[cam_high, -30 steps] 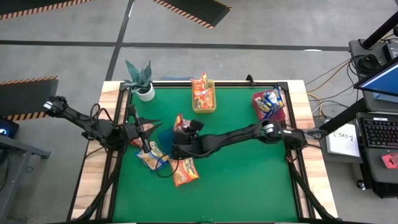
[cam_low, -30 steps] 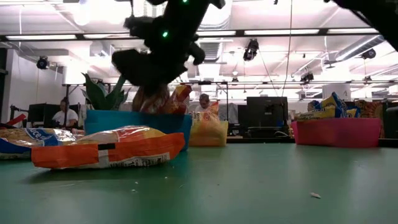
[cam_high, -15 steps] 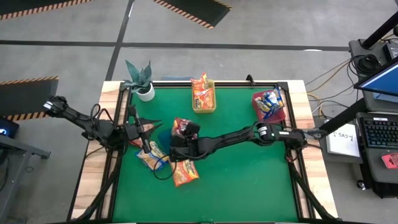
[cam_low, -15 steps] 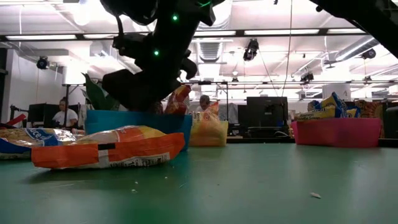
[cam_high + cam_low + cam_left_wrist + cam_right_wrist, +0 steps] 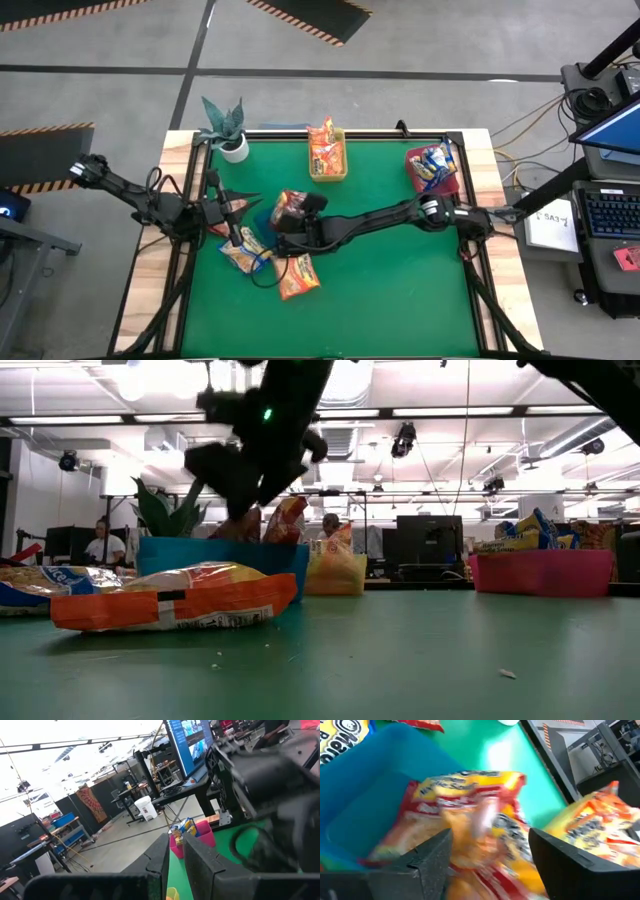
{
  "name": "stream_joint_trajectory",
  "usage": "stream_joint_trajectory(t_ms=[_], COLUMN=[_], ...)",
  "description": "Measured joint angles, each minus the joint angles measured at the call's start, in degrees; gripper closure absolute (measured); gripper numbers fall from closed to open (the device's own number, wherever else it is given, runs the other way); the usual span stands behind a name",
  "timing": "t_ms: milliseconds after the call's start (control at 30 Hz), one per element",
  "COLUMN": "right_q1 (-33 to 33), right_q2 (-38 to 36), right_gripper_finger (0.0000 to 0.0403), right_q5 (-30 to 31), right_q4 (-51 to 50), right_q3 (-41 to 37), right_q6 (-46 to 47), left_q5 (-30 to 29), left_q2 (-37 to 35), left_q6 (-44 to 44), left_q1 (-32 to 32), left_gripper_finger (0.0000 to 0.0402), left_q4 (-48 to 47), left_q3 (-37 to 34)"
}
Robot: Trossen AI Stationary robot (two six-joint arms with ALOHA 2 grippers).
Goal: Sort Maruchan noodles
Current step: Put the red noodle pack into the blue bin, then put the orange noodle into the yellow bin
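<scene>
A: Where's the red-and-yellow noodle packet (image 5: pixel 470 827)?

B: Lying tilted in the blue bin (image 5: pixel 365 815), part of it propped over the bin's rim, right under the right pincer (image 5: pixel 490 862). From overhead the same packet (image 5: pixel 290 207) shows near the tabletop's left-centre.

A: Is the pincer gripping it?

B: No. Its fingers stand apart on either side of the packet and clear of it.

A: Other packets?

B: Two lie on the green tabletop (image 5: pixel 400 290) just in front of the bin: an orange packet (image 5: pixel 297 276) and a blue-edged packet (image 5: pixel 243 252) beside it. More orange ones stand in the yellow bin (image 5: pixel 328 152) at the far edge, and blue-edged ones fill the red bin (image 5: pixel 434 168) at the far right.

A: And the left arm?

B: The left pincer (image 5: pixel 240 204) waits at the tabletop's left side, near the blue bin. Its fingers (image 5: pixel 197 865) are closed on nothing.

A: Anything else?

B: A potted plant (image 5: pixel 226 128) sits at the far left corner
</scene>
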Motion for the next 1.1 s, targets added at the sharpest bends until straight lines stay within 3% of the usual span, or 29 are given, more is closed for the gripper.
stream_joint_trajectory(t_ms=[233,533,800,967,1100], right_q1=[2.32,8.19,11.95,12.10,12.10], right_q2=[-6.34,-12.38,-17.47,-23.02,-28.56], right_gripper_finger=[0.0119,0.0117,0.0118,0.0124,0.0124], right_q5=[-1.51,-14.24,-22.98,-25.45,-26.37], right_q4=[-10.45,-24.15,-25.96,-24.77,-16.07], right_q3=[0.00,-0.75,-9.23,-19.83,-30.08], right_q6=[3.44,12.57,18.94,25.54,29.11], left_q5=[0.00,0.02,0.03,0.16,0.33], left_q2=[0.62,3.02,9.30,15.31,21.02], left_q6=[-0.25,-2.73,-6.36,-11.48,-20.48], left_q1=[0.00,-0.02,-0.42,-1.85,-4.02], left_gripper_finger=[0.0363,0.0363,0.0363,0.0363,0.0363], left_q4=[-0.06,0.05,-0.44,-11.07,-24.91], left_q3=[0.00,0.00,3.40,9.47,15.30])
